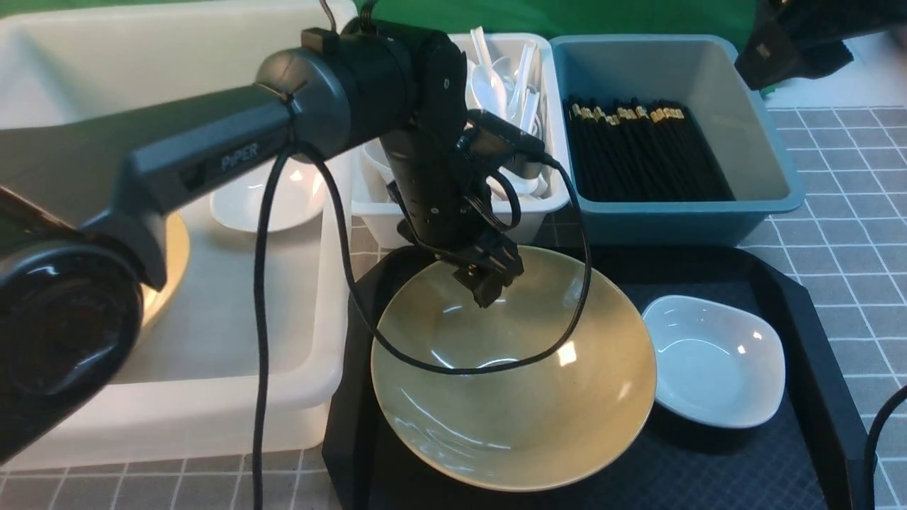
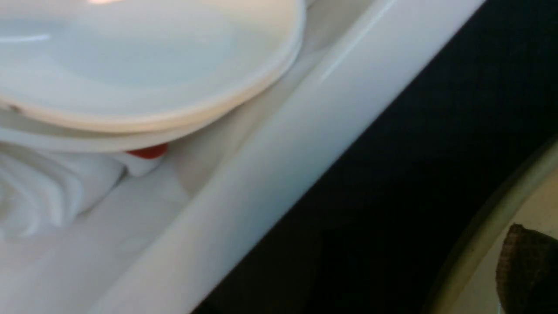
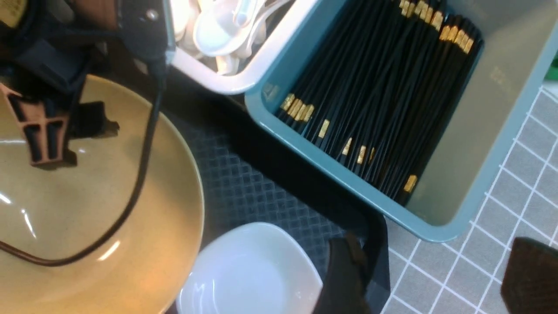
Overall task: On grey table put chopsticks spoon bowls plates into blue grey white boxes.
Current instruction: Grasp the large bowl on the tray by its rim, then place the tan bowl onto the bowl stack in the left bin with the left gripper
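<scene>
Left tool [image 1: 489, 280] is low over the bowl [image 1: 517, 397], at the bowl's 12 o'clock rim. One finger [image 2: 525, 270] shows inside that rim. Jaws apart, not yet clamped on the rim. The arm's cable [image 1: 453, 368] droops across the bowl.

The bowl sits upright on the black tray [image 1: 801, 439]. A plate [image 1: 712, 365] lies on the tray at the bowl's 3 o'clock, just beside it; contact unclear.

Right tool [image 3: 433, 261] hangs with its fingers [image 3: 344, 279] wide apart and nothing between them, over the tray corner and the grey surface [image 1: 836, 205].

Boxes, read from the bowl:
- small white box [image 1: 372, 212] at 12 o'clock, holding spoons [image 1: 496, 85]
- blue box [image 1: 680, 216] at 1 o'clock — chopsticks [image 1: 645, 152] lie side by side inside
- big white box [image 1: 212, 397] at 9 o'clock, with a second plate [image 1: 248, 202] and a second bowl [image 1: 173, 248] inside, both partly hidden by the left arm
</scene>
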